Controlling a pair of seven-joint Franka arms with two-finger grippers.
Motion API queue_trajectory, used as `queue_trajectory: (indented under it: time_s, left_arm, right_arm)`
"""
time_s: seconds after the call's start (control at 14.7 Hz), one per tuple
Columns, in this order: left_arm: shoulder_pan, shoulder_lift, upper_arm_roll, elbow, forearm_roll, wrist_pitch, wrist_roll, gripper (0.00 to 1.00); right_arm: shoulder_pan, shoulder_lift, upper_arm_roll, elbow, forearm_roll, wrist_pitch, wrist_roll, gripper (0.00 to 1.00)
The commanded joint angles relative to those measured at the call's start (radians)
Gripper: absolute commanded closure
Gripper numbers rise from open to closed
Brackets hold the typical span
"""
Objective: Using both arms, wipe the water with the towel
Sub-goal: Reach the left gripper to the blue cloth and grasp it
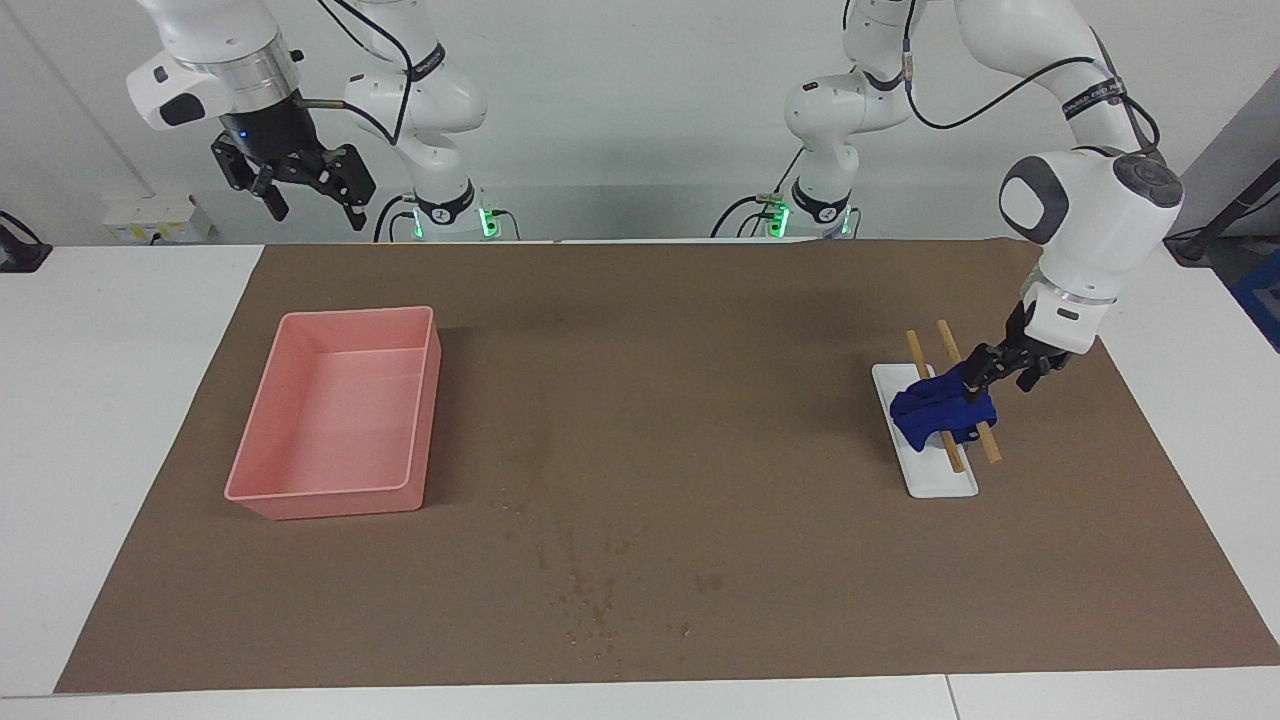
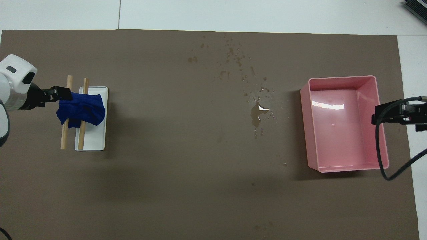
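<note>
Fingers of left gripper [image 2: 61,94] are open at the towel's [image 2: 81,109] 9 o'clock edge as it drapes over two wooden sticks [image 2: 65,113] on white tray [image 2: 95,138], water spill [image 2: 257,113] mid-mat, pink bin [image 2: 345,125], right gripper [image 1: 300,185] waiting high with fingers spread, holding nothing.

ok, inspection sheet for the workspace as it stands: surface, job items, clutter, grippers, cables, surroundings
Surface: brown mat on white table; water puddle and droplets mid-mat, beside the pink bin.
Job's things: blue towel draped over two wooden sticks across a white tray, toward the left arm's end.
Clutter: pink bin, nothing seen inside.
Grippers: left gripper at the towel's edge; right gripper open, raised, waiting.
Cables: black cables along both arms.
Surroundings: white wall, wall box.
</note>
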State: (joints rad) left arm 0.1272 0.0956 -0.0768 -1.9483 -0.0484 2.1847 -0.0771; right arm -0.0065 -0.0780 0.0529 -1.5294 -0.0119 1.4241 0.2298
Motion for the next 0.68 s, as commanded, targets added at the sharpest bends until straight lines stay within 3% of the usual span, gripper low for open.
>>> queue_trajectory:
  time_s: [0.0,0.34,0.41,0.61]
  left_arm:
    - [-0.041,-0.037,0.012,-0.057,-0.011,0.020,-0.039,0.12]
    - [-0.032,-0.050,0.014,-0.093,-0.008,0.073,0.002,0.16]
    - [-0.035,-0.050,0.014,-0.093,-0.008,0.073,0.002,0.22]
    - [-0.037,-0.050,0.014,-0.093,-0.008,0.072,0.002,0.68]
  right_arm:
    - [-0.015,-0.022,0.008,-0.025,-0.007,0.012,-0.018,0.00]
    - [-0.013,-0.022,0.008,-0.026,-0.007,0.012,-0.017,0.00]
    - [-0.015,-0.022,0.008,-0.026,-0.007,0.012,-0.017,0.00]
    - [-0.015,-0.022,0.008,-0.024,-0.007,0.012,-0.017,0.00]
